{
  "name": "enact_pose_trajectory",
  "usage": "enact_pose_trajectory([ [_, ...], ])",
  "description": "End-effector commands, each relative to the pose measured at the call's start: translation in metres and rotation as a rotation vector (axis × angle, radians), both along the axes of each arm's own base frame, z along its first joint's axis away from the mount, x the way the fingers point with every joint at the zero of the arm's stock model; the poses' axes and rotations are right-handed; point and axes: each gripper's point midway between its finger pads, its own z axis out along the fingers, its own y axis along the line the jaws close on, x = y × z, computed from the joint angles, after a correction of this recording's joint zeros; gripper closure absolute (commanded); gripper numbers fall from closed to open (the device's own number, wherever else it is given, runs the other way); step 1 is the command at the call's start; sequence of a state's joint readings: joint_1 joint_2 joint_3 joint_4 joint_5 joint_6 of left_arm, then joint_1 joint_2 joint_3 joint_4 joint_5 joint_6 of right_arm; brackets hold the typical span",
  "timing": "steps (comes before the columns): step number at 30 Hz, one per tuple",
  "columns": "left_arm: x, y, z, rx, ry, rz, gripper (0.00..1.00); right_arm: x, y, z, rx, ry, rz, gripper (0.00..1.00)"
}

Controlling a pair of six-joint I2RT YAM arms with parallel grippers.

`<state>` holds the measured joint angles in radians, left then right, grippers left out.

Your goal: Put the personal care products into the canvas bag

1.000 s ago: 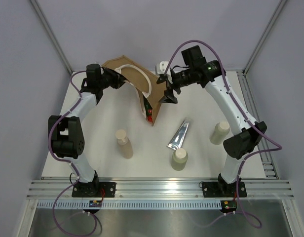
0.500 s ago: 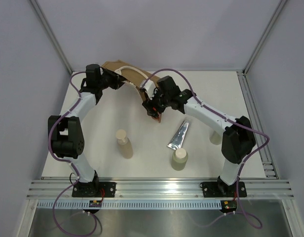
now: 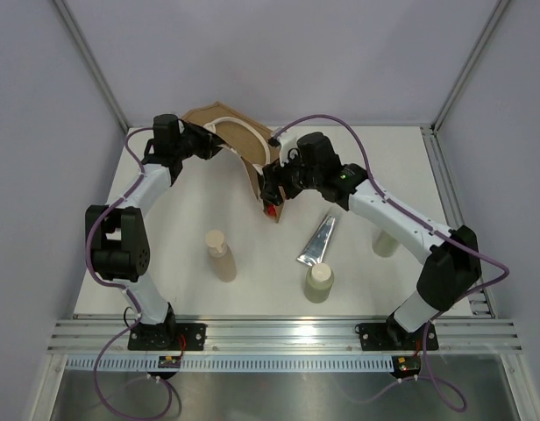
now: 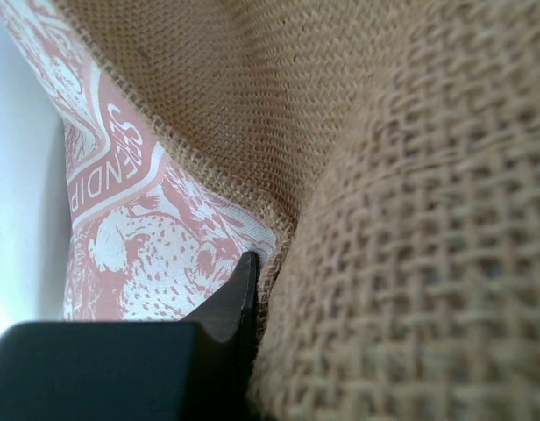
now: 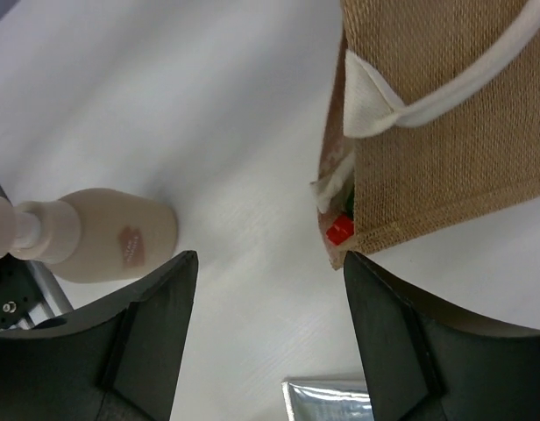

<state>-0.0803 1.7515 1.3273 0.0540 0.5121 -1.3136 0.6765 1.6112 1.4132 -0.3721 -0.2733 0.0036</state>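
Note:
The canvas bag [image 3: 239, 149] stands upright at the back of the table, its mouth facing up. My left gripper [image 3: 206, 145] is shut on the bag's jute edge [image 4: 279, 228], beside the printed front [image 4: 138, 202]. My right gripper [image 3: 273, 189] hovers open over the table just beside the bag's mouth, with nothing between its fingers. In that mouth show the red cap [image 5: 340, 230] of a bottle and something white next to it. Three beige bottles [image 3: 221, 254] [image 3: 319, 282] [image 3: 386, 243] stand on the table. The silver tube [image 3: 318, 241] lies flat between them.
The right arm crosses over the far-right beige bottle and hides part of it. The right wrist view shows the bag's cream handle [image 5: 445, 88] and a beige bottle [image 5: 103, 237] to the left. Frame posts and grey walls ring the white table [image 3: 182, 210].
My right gripper swung down and left from beside the bag to its mouth, and its jaws narrowed a little. The left gripper kept its hold on the bag.

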Motion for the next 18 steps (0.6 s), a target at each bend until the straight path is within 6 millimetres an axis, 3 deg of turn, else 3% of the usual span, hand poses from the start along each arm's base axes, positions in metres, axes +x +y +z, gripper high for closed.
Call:
enact_pose_trajectory([
  [1, -0.018, -0.010, 0.125, -0.094, -0.326, -0.083, 1.00, -0.010, 0.003, 0.030, 0.055, -0.018, 0.085, 0.28],
  [2, -0.018, -0.010, 0.126, -0.094, -0.329, -0.084, 1.00, -0.008, 0.001, 0.022, 0.050, 0.032, 0.031, 0.42],
  [5, -0.020, -0.011, 0.126, -0.096, -0.326, -0.087, 1.00, 0.002, -0.006, -0.014, -0.014, 0.139, -0.095, 0.42],
  [7, -0.020, -0.010, 0.125, -0.093, -0.327, -0.086, 1.00, 0.003, -0.008, -0.035, -0.032, 0.195, -0.140, 0.36],
  [8, -0.021, -0.010, 0.126, -0.093, -0.327, -0.087, 1.00, 0.004, -0.006, -0.038, -0.016, 0.213, -0.155, 0.26],
  [10, -0.020, -0.010, 0.125, -0.093, -0.327, -0.086, 1.00, 0.003, -0.008, -0.048, -0.019, 0.218, -0.186, 0.16],
  [11, -0.020, -0.011, 0.125, -0.093, -0.327, -0.087, 1.00, 0.007, -0.011, -0.054, -0.037, 0.202, -0.216, 0.01],
  [18, -0.022, -0.010, 0.123, -0.094, -0.323, -0.087, 1.00, 0.030, -0.013, -0.079, -0.033, 0.159, -0.320, 0.01],
])
